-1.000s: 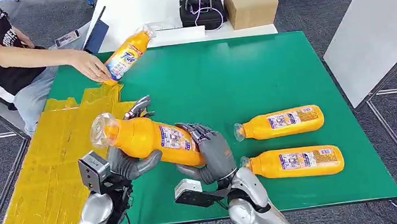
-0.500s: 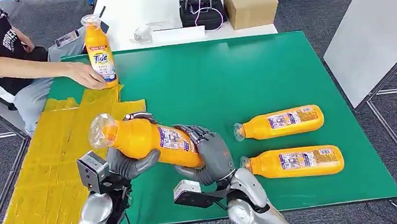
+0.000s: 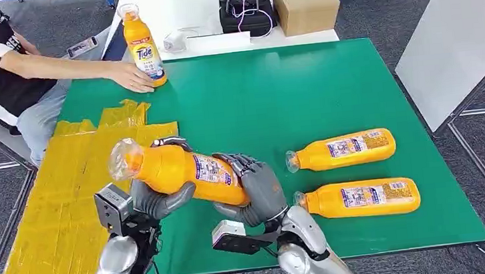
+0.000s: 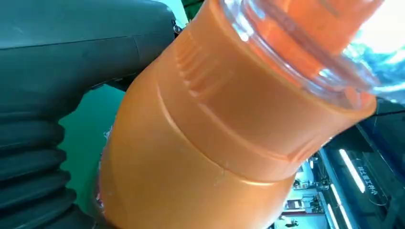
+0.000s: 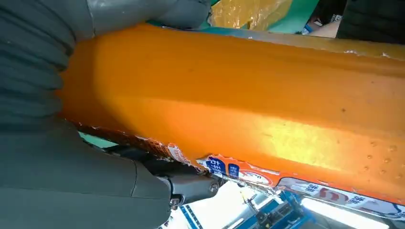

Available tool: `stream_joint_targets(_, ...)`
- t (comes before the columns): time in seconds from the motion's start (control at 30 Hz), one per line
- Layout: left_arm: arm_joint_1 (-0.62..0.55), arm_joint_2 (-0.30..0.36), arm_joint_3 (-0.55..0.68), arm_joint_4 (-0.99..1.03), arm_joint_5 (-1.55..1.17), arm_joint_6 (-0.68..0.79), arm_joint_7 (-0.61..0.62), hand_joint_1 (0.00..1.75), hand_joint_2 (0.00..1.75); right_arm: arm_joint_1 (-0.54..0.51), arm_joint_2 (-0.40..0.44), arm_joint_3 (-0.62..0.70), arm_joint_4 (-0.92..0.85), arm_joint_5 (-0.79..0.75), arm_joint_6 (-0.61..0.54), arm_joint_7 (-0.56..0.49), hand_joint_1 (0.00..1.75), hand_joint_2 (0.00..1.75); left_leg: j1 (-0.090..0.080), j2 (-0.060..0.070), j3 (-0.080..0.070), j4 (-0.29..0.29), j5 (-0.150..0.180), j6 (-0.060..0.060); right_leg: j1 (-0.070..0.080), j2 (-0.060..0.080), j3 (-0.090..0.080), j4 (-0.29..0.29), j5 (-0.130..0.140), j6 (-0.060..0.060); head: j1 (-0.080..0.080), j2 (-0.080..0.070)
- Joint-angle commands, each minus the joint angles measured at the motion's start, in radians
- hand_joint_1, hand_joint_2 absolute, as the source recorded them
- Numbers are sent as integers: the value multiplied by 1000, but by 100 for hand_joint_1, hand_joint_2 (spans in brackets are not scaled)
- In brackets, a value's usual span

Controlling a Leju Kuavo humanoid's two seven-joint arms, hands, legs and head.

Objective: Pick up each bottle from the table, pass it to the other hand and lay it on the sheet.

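Both hands are gripping the orange bottle mid-handover above the tabletop, left hand wrapping its neck end nearest the yellow sheet, right hand cradling its base.

The head view looks forward and down from high on the robot, taking in the whole green tabletop with both arms rising from the near edge. Each wrist view sits close behind its own hand, pressed right up to the held orange bottle, which all three views share: the left wrist view faces its clear cap end, the right wrist view its labelled body.
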Motion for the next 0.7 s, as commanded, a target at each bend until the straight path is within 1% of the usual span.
stream_joint_targets(0.03,-58,-5,-3,60,4,5,4,175,175,-21,-25,14,33,19,-17,1,0,175,0,0,1,0,0,0,0,-1,1,0,0,0,0,0)
stream_joint_targets(0.07,-58,-6,-2,60,4,8,3,175,175,-18,-24,11,27,19,-25,0,0,175,1,0,3,0,-1,0,2,-2,5,-2,-1,-1,0,0)
stream_joint_targets(0.13,-58,-4,1,56,3,15,1,175,175,-15,-26,7,12,16,-31,1,0,175,0,-1,1,0,0,0,0,-2,2,-1,0,0,0,0)
stream_joint_targets(0.17,-58,-3,3,54,3,17,0,175,175,-14,-28,5,5,15,-32,1,0,175,2,1,6,-1,-1,-1,3,-2,8,-4,-1,-1,0,0)
stream_joint_targets(0.2,-58,-4,4,52,3,18,0,175,175,-12,-28,2,-1,14,-33,2,0,175,1,0,2,0,0,0,1,-2,3,-1,-1,0,0,0)
stream_joint_targets(0.23,-58,-3,6,51,3,19,0,175,175,-11,-29,0,-4,13,-32,2,0,175,1,0,4,-1,-1,0,2,-2,5,-2,-1,-1,0,0)
stream_joint_targets(0.33,-58,-3,7,50,3,20,0,175,175,-11,-29,-1,-6,13,-33,3,0,175,1,0,2,0,0,0,1,-1,3,-1,0,0,0,0)
stream_joint_targets(0.4,-58,-3,7,50,3,20,0,175,175,-11,-29,-1,-6,13,-33,3,0,175,2,1,5,-1,-1,-1,2,-1,7,-4,-1,-1,0,0)
stream_joint_targets(0.43,-58,-3,7,50,3,20,0,175,175,-11,-29,-1,-6,13,-33,3,0,175,0,0,2,0,0,0,1,-1,3,-1,0,0,0,0)
stream_joint_targets(0.47,-58,-3,7,50,3,20,0,175,175,-11,-29,-1,-6,13,-33,3,0,175,1,0,3,-1,-1,0,1,-2,4,-2,-1,0,0,0)
stream_joint_targets(0.57,-58,-3,7,50,3,20,0,175,175,-11,-29,-1,-6,13,-33,3,0,175,0,0,1,0,0,0,0,-1,1,-1,0,0,0,0)
stream_joint_targets(0.6,-58,-3,7,50,3,20,0,175,175,-11,-29,-1,-6,13,-33,3,0,175,1,0,2,0,-1,0,1,-1,4,-2,-1,0,0,0)
stream_joint_targets(0.63,-58,-4,7,51,3,20,0,175,175,-12,-27,-3,-1,12,-36,4,0,175,0,0,1,0,0,0,1,-1,2,-1,0,0,0,0)
stream_joint_targets(0.67,-58,-5,8,50,3,21,-1,175,175,-12,-27,-4,0,12,-37,4,0,175,2,1,6,-1,-1,-1,3,-1,8,-4,-1,-1,0,0)
stream_joint_targets(0.7,-58,-5,8,49,4,22,-1,175,175,-12,-27,-4,0,12,-37,4,0,175,1,0,2,0,0,0,1,-2,3,-2,-1,0,0,0)
